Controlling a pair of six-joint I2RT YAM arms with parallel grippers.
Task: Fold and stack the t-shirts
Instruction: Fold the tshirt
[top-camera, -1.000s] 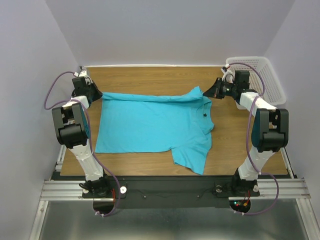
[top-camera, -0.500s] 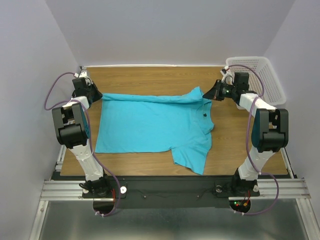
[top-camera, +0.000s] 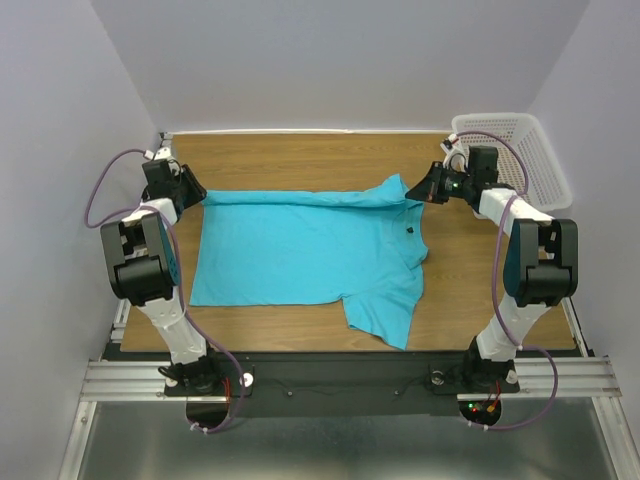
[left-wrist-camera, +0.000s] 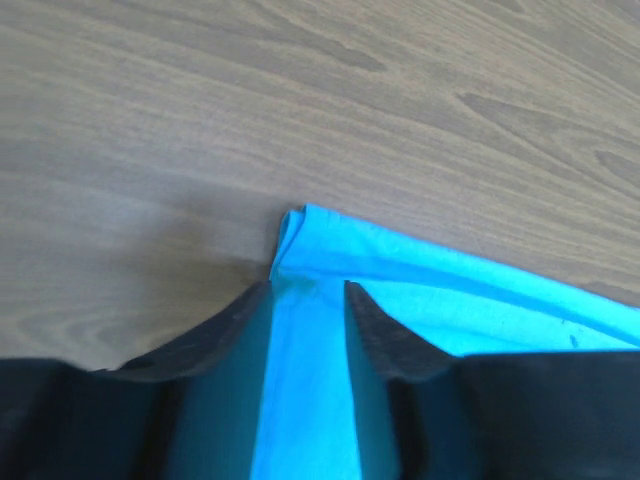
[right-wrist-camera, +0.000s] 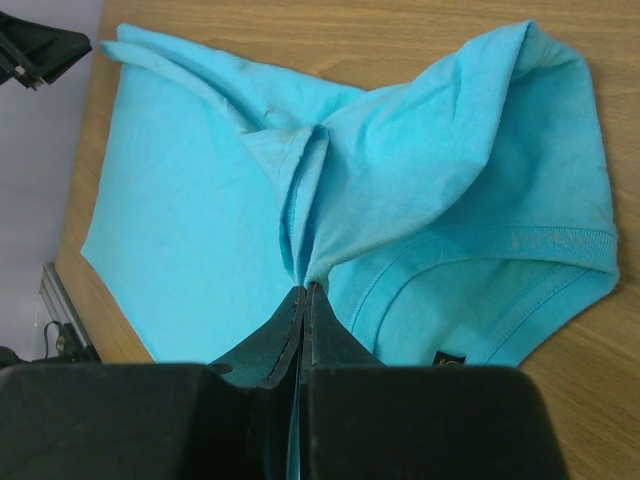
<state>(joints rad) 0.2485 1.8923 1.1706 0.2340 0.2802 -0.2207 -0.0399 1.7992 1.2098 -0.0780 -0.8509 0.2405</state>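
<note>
- The blue t-shirt lies spread out in the middle of the table. Its bottom hem points to 9 o'clock and its collar points to 3 o'clock.
- The long edge at 12 o'clock looks folded over on itself. One sleeve sticks out flat at 5 o'clock.
- The left gripper sits at the 10 o'clock corner of the shirt. Its two fingers are apart. The cloth corner lies loose between them, not pinched.
- The right gripper sits at the 2 o'clock corner, by the collar. Its fingers are tight together on a bunch of the shirt, and the cloth rises in a little tent there.
- A white basket sits at the 2 o'clock corner of the table, apart from the shirt.
- I think the step now is putting down the first long fold. One side is let go and the other side is not yet.
- Next, the right gripper needs to lower its bunch flat and open up. Then the left arm should lift away without dragging the corner.
- After that, the sleeve at 5 o'clock needs to be folded in. The shirt is far from done.
</note>
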